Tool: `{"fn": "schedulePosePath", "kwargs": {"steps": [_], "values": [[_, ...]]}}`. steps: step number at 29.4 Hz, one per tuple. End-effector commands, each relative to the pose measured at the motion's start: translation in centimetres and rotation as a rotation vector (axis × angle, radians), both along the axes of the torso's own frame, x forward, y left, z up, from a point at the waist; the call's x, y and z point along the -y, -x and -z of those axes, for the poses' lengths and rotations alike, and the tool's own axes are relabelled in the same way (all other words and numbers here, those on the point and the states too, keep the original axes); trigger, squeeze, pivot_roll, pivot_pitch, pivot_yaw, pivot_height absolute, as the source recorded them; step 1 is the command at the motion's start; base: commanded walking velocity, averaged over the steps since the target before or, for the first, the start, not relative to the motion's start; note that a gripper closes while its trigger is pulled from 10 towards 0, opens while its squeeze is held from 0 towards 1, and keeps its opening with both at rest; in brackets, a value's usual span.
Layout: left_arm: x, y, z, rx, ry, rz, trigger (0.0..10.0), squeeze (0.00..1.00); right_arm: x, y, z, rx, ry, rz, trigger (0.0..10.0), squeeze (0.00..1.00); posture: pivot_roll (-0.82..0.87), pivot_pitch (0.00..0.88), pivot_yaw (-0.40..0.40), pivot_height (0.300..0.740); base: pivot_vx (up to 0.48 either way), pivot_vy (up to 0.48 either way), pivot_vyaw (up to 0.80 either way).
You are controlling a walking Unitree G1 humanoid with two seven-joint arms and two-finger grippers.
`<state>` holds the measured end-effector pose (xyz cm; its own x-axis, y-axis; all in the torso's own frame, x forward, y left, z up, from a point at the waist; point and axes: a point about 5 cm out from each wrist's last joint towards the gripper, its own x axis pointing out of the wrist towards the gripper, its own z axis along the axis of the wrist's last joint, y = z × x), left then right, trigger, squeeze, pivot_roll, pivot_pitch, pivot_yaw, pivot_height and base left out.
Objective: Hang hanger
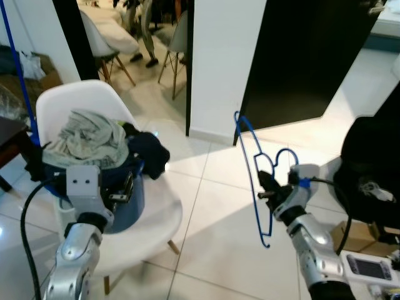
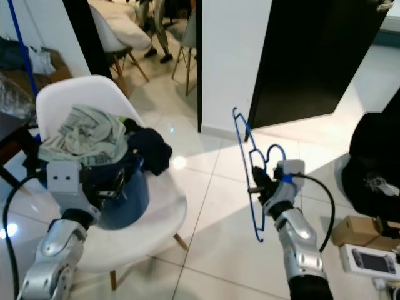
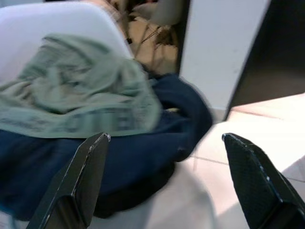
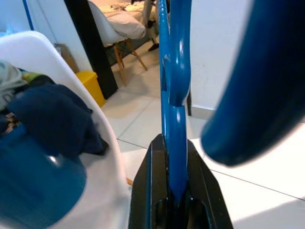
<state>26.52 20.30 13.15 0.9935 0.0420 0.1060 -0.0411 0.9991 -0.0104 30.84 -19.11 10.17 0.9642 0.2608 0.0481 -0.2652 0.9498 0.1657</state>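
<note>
My right gripper (image 1: 267, 187) pinches the blue hanger (image 1: 255, 172), upright above the floor tiles. My left gripper (image 3: 162, 186), fingers spread, hovers near clothes (image 1: 94, 142) on the white chair (image 1: 156, 212), possibly touching.

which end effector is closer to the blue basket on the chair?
Left. The left end effector hovers open right at the blue basket of clothes; the right end effector is off to the side, shut on the blue hanger.

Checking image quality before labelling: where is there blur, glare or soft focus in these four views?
Left wrist view: smeared by motion blur, clothes soft. Right wrist view: the blue hanger in the right gripper is so close that part of it is an unfocused blob. Eye views: sharp, with glare patches on the floor tiles.
</note>
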Motion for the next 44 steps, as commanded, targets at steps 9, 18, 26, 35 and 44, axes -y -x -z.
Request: {"fn": "schedulePosePath", "kwargs": {"steps": [9, 18, 26, 35, 44], "values": [[0.4, -0.4, -1.6, 0.038, -0.043, 0.027, 10.0, 0.00, 0.0, 0.0, 0.3, -0.022, -0.011, 0.003, 10.0, 0.00, 0.03, 0.087, -0.024, 0.740, 0.286, 0.000, 0.00], [-0.1, -0.5, -2.4, 0.056, -0.042, -0.010, 10.0, 0.00, 0.0, 0.2, 0.2, -0.011, 0.028, -0.014, 10.0, 0.00, 0.03, 0.086, -0.022, 0.740, 0.280, 0.000, 0.62], [-0.3, -0.5, -1.6, 0.004, 0.021, -0.065, 10.0, 0.00, 0.0, 0.1, 0.1, -0.005, 0.027, -0.020, 10.0, 0.00, 0.04, 0.079, -0.023, 0.740, 0.034, 0.000, 0.80], [-0.5, -0.5, -1.2, -0.027, 0.084, -0.087, 10.0, 0.00, -0.1, 0.1, 0.1, -0.004, 0.029, -0.028, 10.0, 0.00, 0.04, 0.075, -0.028, 0.740, 0.000, 0.000, 0.80], [0.6, -3.1, -1.4, -0.049, 0.279, 0.084, 10.0, 0.00, -0.1, -0.2, 0.2, -0.024, 0.004, 0.009, 10.0, 0.00, 0.04, 0.070, -0.025, 0.740, 0.000, 0.000, 0.06]]}}
